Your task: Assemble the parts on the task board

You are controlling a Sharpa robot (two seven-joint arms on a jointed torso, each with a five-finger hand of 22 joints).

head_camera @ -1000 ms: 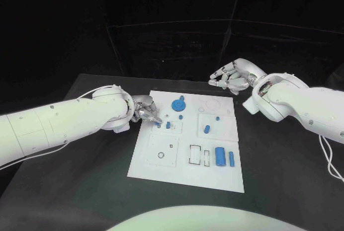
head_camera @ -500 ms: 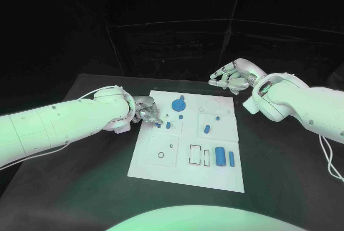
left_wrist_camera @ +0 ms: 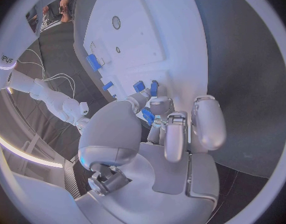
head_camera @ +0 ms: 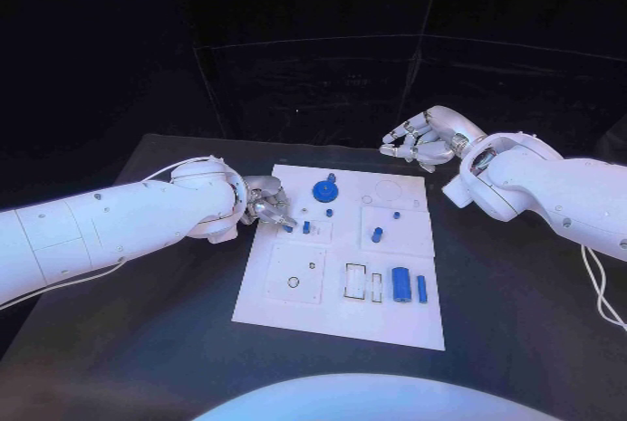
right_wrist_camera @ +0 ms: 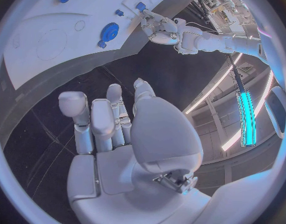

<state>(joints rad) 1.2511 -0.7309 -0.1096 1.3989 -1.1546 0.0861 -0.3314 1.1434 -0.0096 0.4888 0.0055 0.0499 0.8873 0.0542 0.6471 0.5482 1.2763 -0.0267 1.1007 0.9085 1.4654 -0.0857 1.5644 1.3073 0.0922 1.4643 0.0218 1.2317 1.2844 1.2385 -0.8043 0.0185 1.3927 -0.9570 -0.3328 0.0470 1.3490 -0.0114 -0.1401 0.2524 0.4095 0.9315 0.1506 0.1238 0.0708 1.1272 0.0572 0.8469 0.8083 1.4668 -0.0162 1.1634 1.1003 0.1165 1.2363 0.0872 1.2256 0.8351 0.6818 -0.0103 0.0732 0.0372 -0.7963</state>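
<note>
The left hand (head_camera: pixel 265 204) pinches a small blue part (left_wrist_camera: pixel 147 115) between its fingers (left_wrist_camera: pixel 174 134) at the task board's (head_camera: pixel 342 303) left edge, beside a blue peg (head_camera: pixel 306 227). Since a second ago it has barely shifted, so insertion seems under way. The right hand (head_camera: pixel 420 138) hovers beyond the board's far corner, fingers loosely apart, empty. The black worktop (head_camera: pixel 157 312) sits in a dark room.

The task board (head_camera: pixel 342 303) lies mid-table (head_camera: pixel 157 349), with parts (head_camera: pixel 400 281) resting on it.
</note>
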